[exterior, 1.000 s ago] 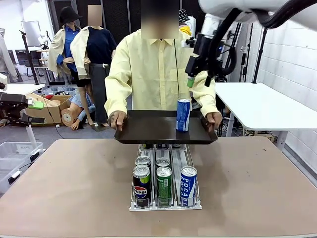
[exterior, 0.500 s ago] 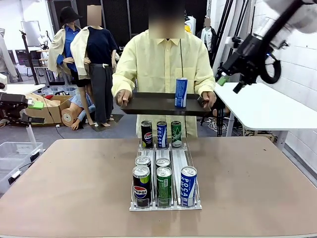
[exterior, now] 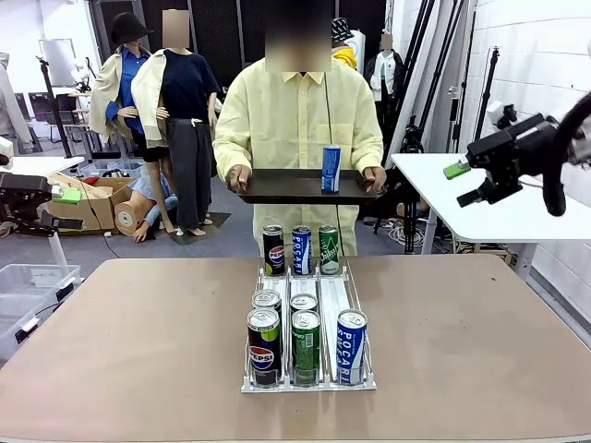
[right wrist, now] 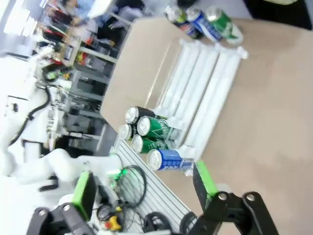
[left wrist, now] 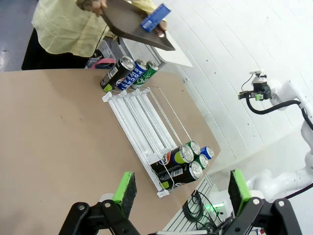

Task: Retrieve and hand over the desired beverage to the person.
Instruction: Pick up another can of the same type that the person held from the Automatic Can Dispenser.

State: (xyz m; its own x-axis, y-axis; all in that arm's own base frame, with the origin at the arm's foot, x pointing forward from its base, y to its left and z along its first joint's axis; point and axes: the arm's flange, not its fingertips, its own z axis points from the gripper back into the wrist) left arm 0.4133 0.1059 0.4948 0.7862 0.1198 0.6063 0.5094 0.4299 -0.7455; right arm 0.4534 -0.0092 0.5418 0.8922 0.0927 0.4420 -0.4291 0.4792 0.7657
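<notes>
A person (exterior: 300,129) in a pale-yellow shirt holds a dark tray (exterior: 277,187) carrying an upright blue can (exterior: 331,169), behind a table (exterior: 138,341) with a can rack (exterior: 337,295). The right gripper (exterior: 462,185) hangs at the right, fingers spread, empty.

- You have the rack (exterior: 337,300) lying lengthwise mid-bench (exterior: 138,351), lanes running from your side to the far side.
- At its near end stand five cans (exterior: 306,346): three across the front, two behind them in the left and middle lanes.
- At its far end three cans (exterior: 302,249) stand side by side.
- Behind the bench the person (exterior: 295,120) holds a tray (exterior: 277,185); one can (exterior: 331,169) stands upright on its right half.
- The right pincer (exterior: 462,185) hangs far right, before a side table (exterior: 517,212), well apart from the rack.
</notes>
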